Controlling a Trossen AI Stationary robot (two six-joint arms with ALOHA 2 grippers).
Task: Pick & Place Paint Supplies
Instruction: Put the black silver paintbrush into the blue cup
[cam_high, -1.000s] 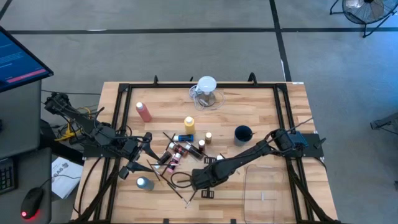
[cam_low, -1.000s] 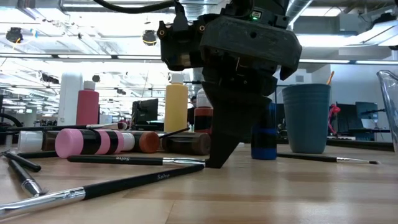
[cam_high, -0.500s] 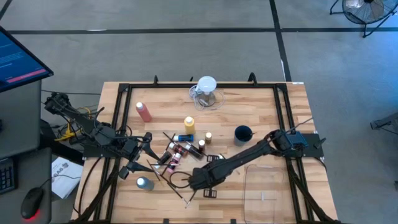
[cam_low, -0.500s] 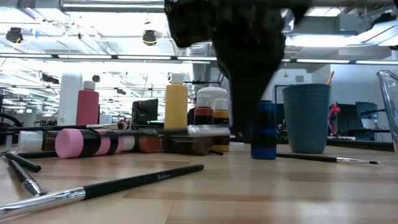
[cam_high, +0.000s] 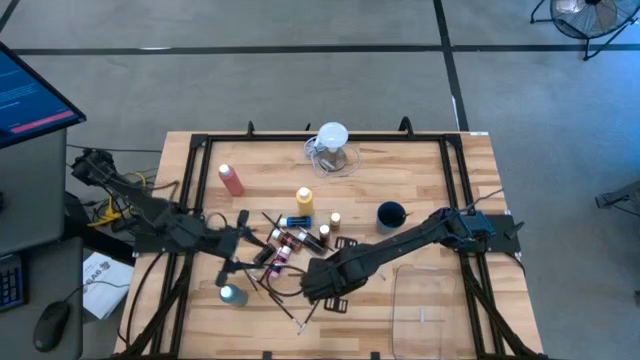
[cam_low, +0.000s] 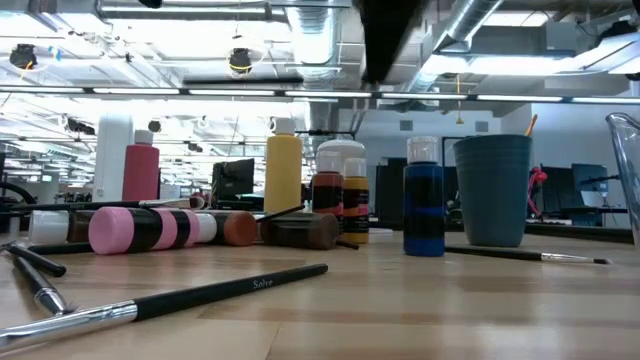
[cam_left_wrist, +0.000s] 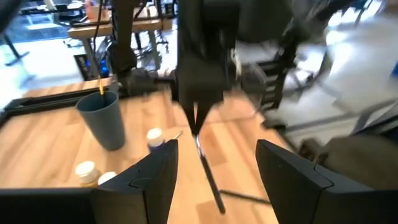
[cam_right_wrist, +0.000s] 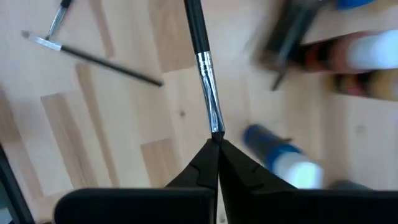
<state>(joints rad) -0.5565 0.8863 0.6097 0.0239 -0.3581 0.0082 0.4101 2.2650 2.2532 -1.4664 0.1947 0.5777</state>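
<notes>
My right gripper (cam_right_wrist: 216, 144) hangs high over the near middle of the table (cam_high: 318, 285), shut on a thin dark paintbrush (cam_right_wrist: 200, 43). The left wrist view shows this brush (cam_left_wrist: 208, 168) slanting down below that gripper. My left gripper (cam_high: 243, 246) stands open, nothing between its fingers, left of a cluster of small paint bottles (cam_high: 290, 240) lying on the wood. A yellow bottle (cam_high: 304, 199) and a pink-red bottle (cam_high: 231, 180) stand upright farther back. Another brush (cam_low: 230, 293) lies flat near the front. My right gripper pinches the paintbrush at its bristle end, just past the silver ferrule (cam_right_wrist: 213, 124), between the free ends of its two fingers. The fingers come from above, pointing down. The brush hangs below them, slanted, handle end lowest, clear of the table.
A blue-grey cup (cam_high: 390, 214) stands right of the bottles, and a clear jug with a white top (cam_high: 332, 148) at the far edge. A clear bin (cam_high: 430, 300) sits at the near right. A capped bottle (cam_high: 232, 294) stands near my left gripper. Loose brushes (cam_high: 285, 305) lie near the front.
My right gripper has risen straight up, staying shut, and has lifted the paintbrush off the table; the brush went from lying flat to hanging below the fingers. My left gripper has moved a little toward the bottle cluster and rolled.
</notes>
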